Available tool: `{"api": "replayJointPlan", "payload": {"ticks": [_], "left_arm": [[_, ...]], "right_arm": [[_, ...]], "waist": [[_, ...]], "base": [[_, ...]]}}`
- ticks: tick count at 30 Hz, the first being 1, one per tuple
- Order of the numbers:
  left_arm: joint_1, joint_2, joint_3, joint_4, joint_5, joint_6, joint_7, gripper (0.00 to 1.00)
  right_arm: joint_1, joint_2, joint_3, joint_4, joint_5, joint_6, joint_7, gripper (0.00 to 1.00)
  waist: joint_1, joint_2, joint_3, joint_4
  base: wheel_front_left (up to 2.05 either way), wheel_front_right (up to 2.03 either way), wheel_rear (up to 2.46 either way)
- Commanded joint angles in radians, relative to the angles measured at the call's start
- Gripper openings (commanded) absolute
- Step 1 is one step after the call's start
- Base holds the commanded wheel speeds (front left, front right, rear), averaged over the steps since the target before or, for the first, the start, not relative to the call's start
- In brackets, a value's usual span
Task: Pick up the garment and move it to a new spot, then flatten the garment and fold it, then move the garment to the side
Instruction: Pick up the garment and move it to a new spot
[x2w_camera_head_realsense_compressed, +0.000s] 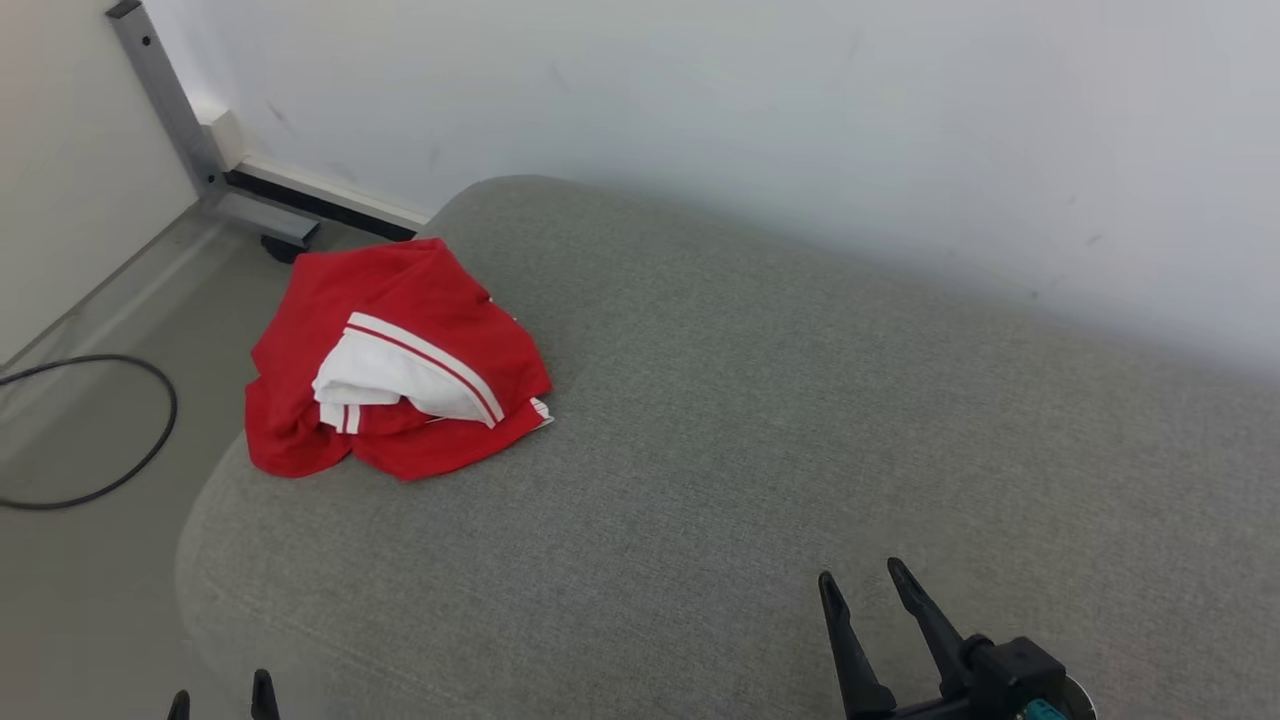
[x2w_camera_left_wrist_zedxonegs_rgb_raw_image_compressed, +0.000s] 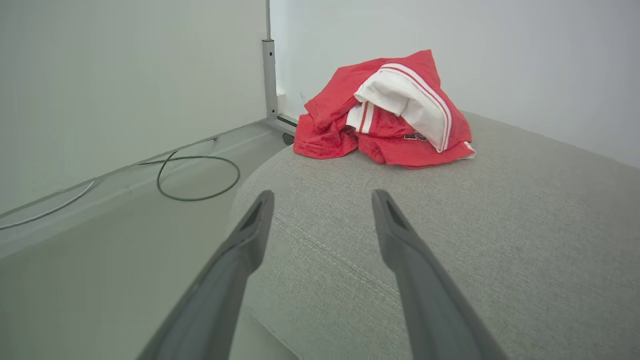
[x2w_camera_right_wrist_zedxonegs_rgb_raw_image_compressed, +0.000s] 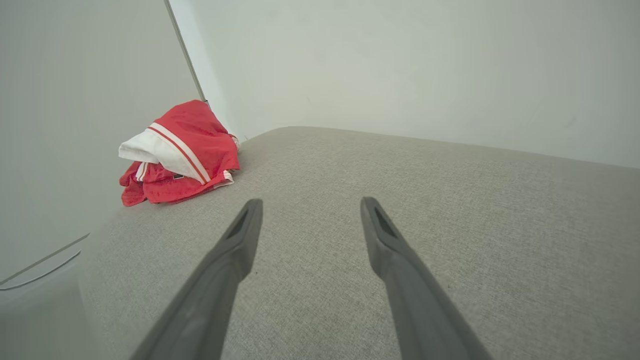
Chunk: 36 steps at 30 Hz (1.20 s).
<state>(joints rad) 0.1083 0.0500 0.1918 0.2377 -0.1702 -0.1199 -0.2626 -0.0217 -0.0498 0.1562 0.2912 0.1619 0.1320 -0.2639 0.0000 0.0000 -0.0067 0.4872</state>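
The red and white garment (x2w_camera_head_realsense_compressed: 395, 360) lies crumpled in a heap on the grey cushion (x2w_camera_head_realsense_compressed: 800, 420), right up at the cushion's rounded far-left corner. A white panel with a red stripe is folded across the top of the pile, and red cloth bunches out under it.

Down at the bottom of the head view, the left gripper (x2w_camera_head_realsense_compressed: 220, 700) shows just its two dark tips, spread apart with nothing between them. From there the garment sits at about one o'clock, well apart. In the left wrist view the two fingers (x2w_camera_left_wrist_zedxonegs_rgb_raw_image_compressed: 250, 235) point over the cushion's near edge, with the heap ahead and to the right at about one o'clock.

The right gripper (x2w_camera_head_realsense_compressed: 860, 572) hangs over the cushion's near side, jaws wide and empty. The garment is out at ten o'clock from it, well clear. Its own camera puts the pile at about ten o'clock too, beyond the left finger.

On the floor (x2w_camera_head_realsense_compressed: 90, 600), at nine o'clock from the garment, a black cable (x2w_camera_head_realsense_compressed: 175, 410) curls in a loop. At eleven o'clock a grey metal post (x2w_camera_head_realsense_compressed: 165, 90) slants up against the pale wall (x2w_camera_head_realsense_compressed: 700, 100).
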Motion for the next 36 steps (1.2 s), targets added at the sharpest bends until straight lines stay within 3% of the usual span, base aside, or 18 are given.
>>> {"api": "replayJointPlan", "payload": {"ticks": [1, 3, 10, 18, 25, 36], "left_arm": [[0.016, 0.001, -0.001, 0.001, -0.018, -0.002, -0.004, 1.00], [0.012, 0.001, -0.006, 0.021, -0.087, -0.008, -0.004, 1.00], [-0.079, 0.040, -0.042, 0.064, -0.112, -0.010, -0.004, 1.00], [-0.310, 0.197, -0.130, 0.118, -0.188, -0.010, -0.004, 1.00], [-0.537, 0.338, -0.212, 0.263, -0.275, -0.010, -0.004, 1.00], [-0.802, 0.494, -0.395, 0.511, -0.431, -0.010, 0.067, 1.00]], "right_arm": [[0.000, -0.002, 0.000, 0.004, 0.007, -0.002, -0.001, 1.00], [-0.004, -0.002, 0.008, 0.006, 0.009, -0.002, -0.001, 1.00], [0.006, -0.019, 0.006, -0.004, -0.017, -0.002, -0.001, 1.00], [-0.045, -0.094, 0.015, -0.028, -0.024, -0.002, -0.001, 1.00], [-0.096, -0.129, 0.038, -0.067, -0.032, -0.002, -0.001, 1.00], [-0.163, -0.157, 0.077, -0.127, -0.024, -0.002, -0.001, 1.00]], "waist": [[0.0000, 0.0000, 0.012, 0.030], [0.0000, 0.0000, 0.014, 0.032], [0.0000, 0.0000, 0.067, -0.020], [0.0000, 0.0000, 0.203, -0.117], [0.0000, 0.0000, 0.318, -0.185], [0.0000, 0.0000, 0.419, -0.269]], "base": [[0.00, 0.00, 0.00], [0.00, 0.00, 0.00], [0.00, 0.00, 0.00], [0.00, 0.00, 0.00], [0.00, 0.00, 0.00], [0.00, 0.00, 0.00]]}}
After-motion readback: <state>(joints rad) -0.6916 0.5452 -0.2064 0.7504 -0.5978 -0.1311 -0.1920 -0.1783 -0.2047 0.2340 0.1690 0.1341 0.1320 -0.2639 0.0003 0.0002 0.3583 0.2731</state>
